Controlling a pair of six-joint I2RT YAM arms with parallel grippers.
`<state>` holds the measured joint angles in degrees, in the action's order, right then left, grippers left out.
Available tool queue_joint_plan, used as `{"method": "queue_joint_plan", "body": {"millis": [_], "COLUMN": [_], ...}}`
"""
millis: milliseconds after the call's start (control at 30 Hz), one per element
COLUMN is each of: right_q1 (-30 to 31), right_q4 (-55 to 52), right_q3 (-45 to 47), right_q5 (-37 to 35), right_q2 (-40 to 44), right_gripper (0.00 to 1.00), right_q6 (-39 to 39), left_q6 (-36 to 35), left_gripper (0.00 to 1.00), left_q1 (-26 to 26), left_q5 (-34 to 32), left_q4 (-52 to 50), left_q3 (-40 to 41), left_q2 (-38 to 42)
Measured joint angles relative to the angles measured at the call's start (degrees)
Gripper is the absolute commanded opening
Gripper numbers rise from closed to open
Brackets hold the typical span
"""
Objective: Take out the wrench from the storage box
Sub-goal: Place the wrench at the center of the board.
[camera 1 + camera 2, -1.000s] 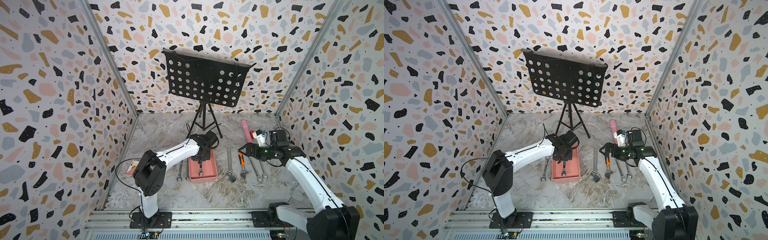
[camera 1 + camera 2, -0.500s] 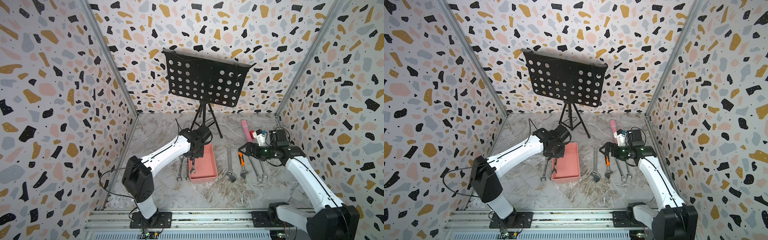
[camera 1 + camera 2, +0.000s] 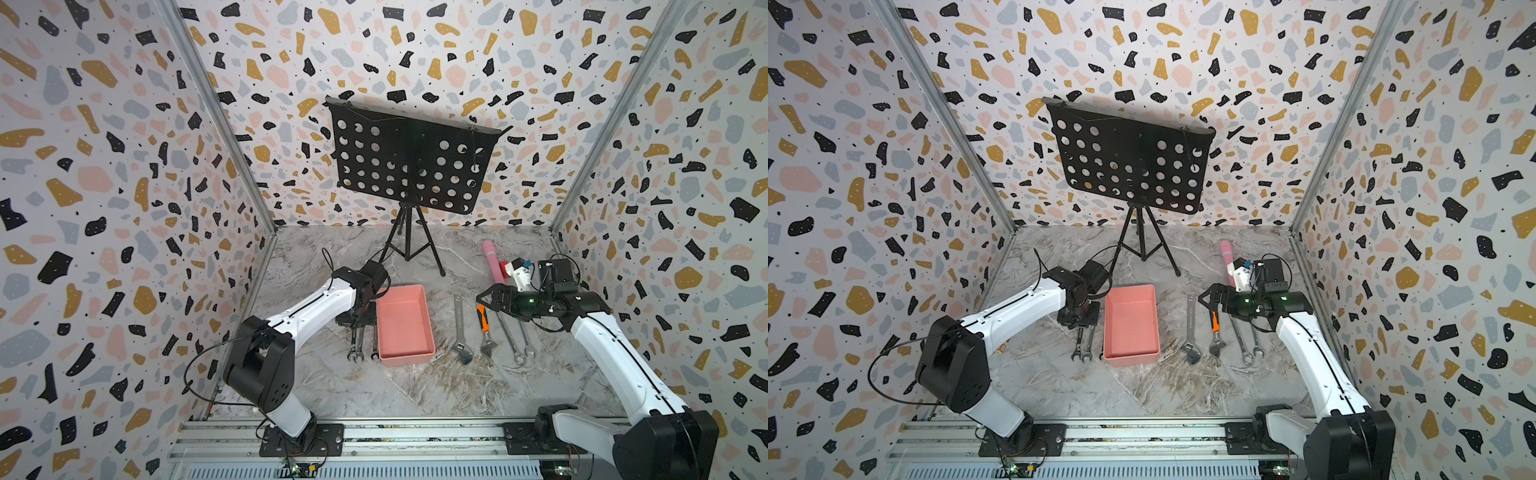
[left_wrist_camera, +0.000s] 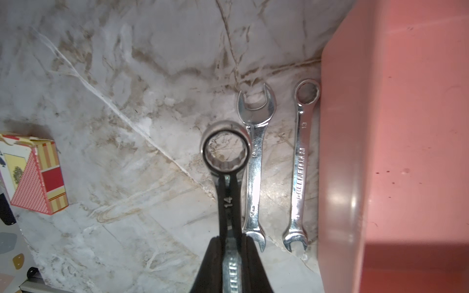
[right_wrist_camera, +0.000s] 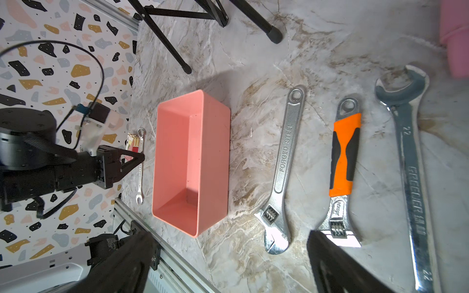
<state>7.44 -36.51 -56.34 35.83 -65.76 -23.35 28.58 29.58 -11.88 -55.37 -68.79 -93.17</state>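
The wrench (image 4: 224,152) is gripped by its shank in the left claw (image 4: 229,243), outside the storage box (image 4: 406,126), low beside two spanners (image 4: 256,162) laid along its wall, apparently to extend that row. The right claw (image 3: 486,296) is held open, idle, above the adjustable wrenches (image 5: 284,162).

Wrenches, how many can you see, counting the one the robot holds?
7. One wrench in the left gripper, two wrenches lying between it and the pink box, four wrenches in a row on the box's other side. Arms may hide more.
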Motion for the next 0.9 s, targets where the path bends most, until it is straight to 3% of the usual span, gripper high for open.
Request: {"method": "queue_joint_plan", "body": {"millis": [667,767,900], "right_q1": [0.0,0.0,0.0], "right_q4": [-0.6,-0.9,-1.0], "right_q3": [0.0,0.0,0.0], "right_q5": [-0.9,-0.9,-0.9], "right_q2": [-0.1,-0.3,-0.3], "right_gripper": [1.00,1.00,1.00], "right_q6": [0.0,0.0,0.0], "left_q6": [-8.0,-8.4,-8.6], "left_gripper": [0.02,0.08,0.23], "left_q1": [-7.4,-7.7,-7.8], "left_q5": [1.0,1.0,1.1], "left_q4": [12.3,12.4,12.4], "left_q3": [4.8,4.8,4.8], "left_q2": [-10.4,-10.6,-10.6]}}
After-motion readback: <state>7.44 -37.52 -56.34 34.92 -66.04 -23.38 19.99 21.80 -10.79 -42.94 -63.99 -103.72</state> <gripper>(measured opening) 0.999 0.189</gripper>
